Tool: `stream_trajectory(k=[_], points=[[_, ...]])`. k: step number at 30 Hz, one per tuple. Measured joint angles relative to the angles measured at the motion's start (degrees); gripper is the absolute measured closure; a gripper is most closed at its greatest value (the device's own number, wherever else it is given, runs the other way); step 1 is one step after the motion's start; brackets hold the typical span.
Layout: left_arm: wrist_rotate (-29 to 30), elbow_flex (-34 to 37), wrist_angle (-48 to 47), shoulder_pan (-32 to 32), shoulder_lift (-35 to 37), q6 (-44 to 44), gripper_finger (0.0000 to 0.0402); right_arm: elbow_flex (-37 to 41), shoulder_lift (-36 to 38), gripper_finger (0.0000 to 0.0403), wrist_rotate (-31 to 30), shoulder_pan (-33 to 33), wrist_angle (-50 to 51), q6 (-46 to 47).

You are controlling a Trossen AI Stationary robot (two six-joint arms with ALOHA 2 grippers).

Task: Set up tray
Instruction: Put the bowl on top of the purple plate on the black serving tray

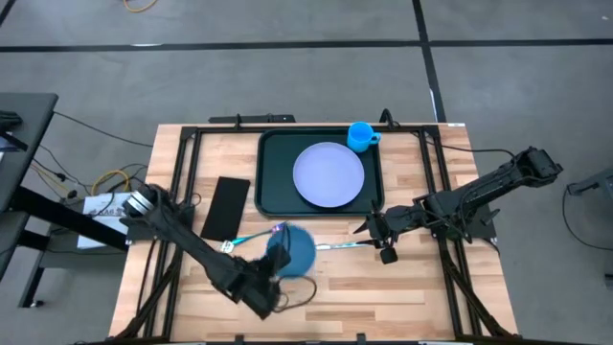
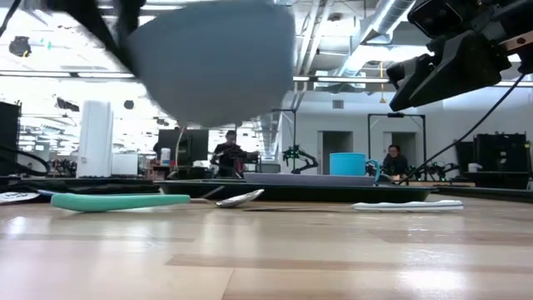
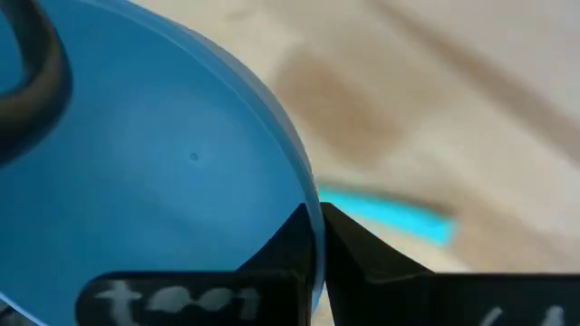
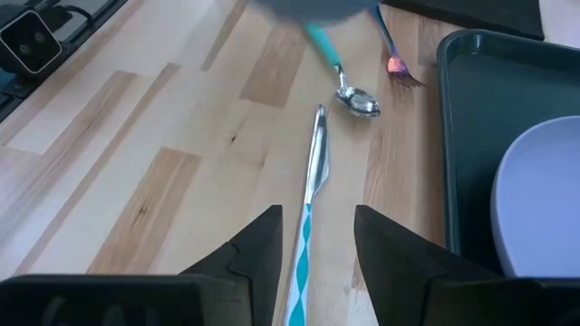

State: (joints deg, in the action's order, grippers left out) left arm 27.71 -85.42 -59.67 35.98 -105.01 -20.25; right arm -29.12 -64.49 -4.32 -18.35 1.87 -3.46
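- Left gripper [image 3: 313,249] pinched shut on the rim of the blue bowl [image 1: 295,251], which the low view shows lifted clear of the surface [image 1: 402,297]; probably bound for the tray.
- Right gripper [image 4: 315,240] half open, empty, hovering above the knife [image 4: 313,181], likely the next pick.
- Tray [image 1: 276,158] sits at the surface's far side, holding the lavender plate [image 1: 329,174], blue cup [image 1: 360,135] at its corner.
- Spoon [image 4: 349,91] and fork [image 4: 397,56] lie under and to the left of the bowl.
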Motion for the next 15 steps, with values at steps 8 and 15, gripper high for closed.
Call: stream_trajectory(k=[8, 15], points=[[4.6, 0.0, 2.8, -13.3, 13.1, -3.6, 0.0401, 0.0, 0.0, 0.0272, 0.0, 0.0, -0.2, -0.9], [-5.0, -0.1, 15.7, -31.7, 16.6, -16.8, 0.0401, 0.0, 0.0, 0.0272, 0.0, 0.0, 0.6, -1.6]])
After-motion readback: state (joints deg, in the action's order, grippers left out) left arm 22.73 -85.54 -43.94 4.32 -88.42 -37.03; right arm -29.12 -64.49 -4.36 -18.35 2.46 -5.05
